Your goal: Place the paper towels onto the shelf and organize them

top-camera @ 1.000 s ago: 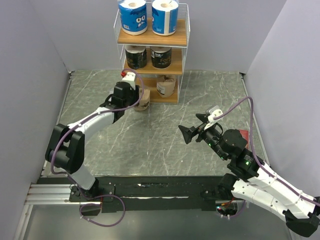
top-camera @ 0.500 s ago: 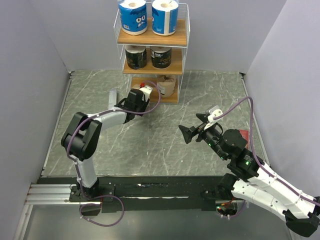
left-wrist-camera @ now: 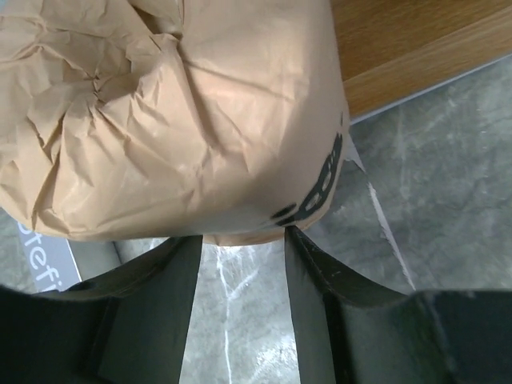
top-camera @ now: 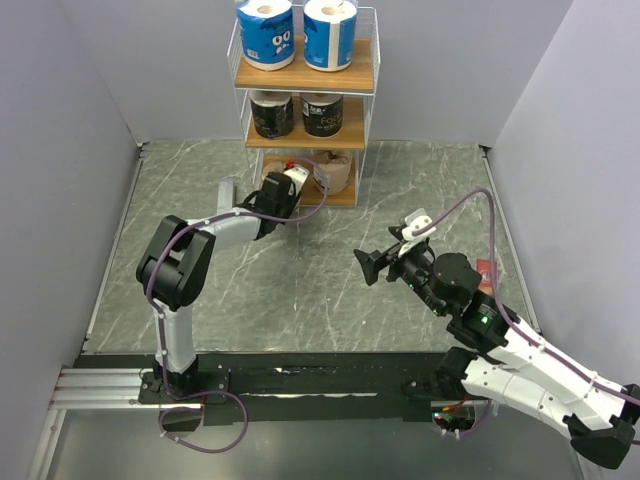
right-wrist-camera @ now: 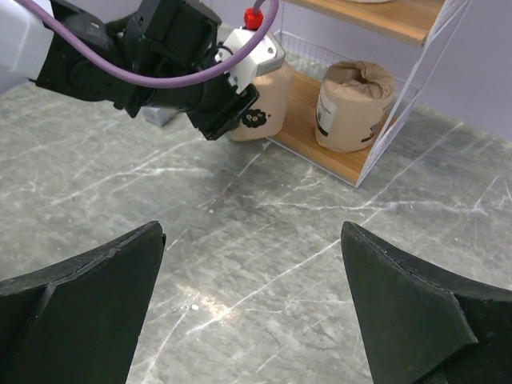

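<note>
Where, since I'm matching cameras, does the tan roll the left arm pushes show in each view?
Top external: tan roll upper centre, mostly hidden by the left arm.
Left wrist: fills the upper left, above the fingers.
Right wrist: upper centre.
Shared landmark: the shelf's bottom board.

Pushes a crumpled tan roll (left-wrist-camera: 176, 120) at its lower edge with two black fingers (left-wrist-camera: 152, 280). Shows black print on its right flank, a wooden board (left-wrist-camera: 416, 40) just behind, marble table (left-wrist-camera: 432, 184) below.
</note>
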Robot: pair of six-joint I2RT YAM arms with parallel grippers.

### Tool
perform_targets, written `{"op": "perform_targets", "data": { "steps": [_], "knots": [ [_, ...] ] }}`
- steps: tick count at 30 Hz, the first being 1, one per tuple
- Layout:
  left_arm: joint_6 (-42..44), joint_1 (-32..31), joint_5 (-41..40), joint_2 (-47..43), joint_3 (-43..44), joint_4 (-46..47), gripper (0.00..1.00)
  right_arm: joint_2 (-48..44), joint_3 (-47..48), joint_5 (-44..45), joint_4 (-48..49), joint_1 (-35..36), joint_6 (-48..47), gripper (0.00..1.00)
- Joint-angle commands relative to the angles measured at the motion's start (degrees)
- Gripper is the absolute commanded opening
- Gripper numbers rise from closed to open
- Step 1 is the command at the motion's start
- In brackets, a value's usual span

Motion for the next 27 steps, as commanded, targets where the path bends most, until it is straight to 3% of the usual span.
{"op": "perform_targets", "data": {
  "steps": [1, 16, 27],
  "knots": [
    [2.36, -0.14, -2.53, 1.46, 3.33, 4.71, 0.52, 0.91, 3.39, 0.97, 2.27, 0.38, -1.14, 0.98],
    [4.91, -0.05, -4.91, 4.71, 7.64, 6.82, 0.52, 1.09, 3.91, 1.32, 2.44, 0.38, -2.20, 0.98],
    [4.39, -0.14, -3.86, -0.03, 3.08, 6.82, 0.52, 0.56, 4.18, 0.97, 1.83, 0.38, -1.59, 0.98]
  ]
}}
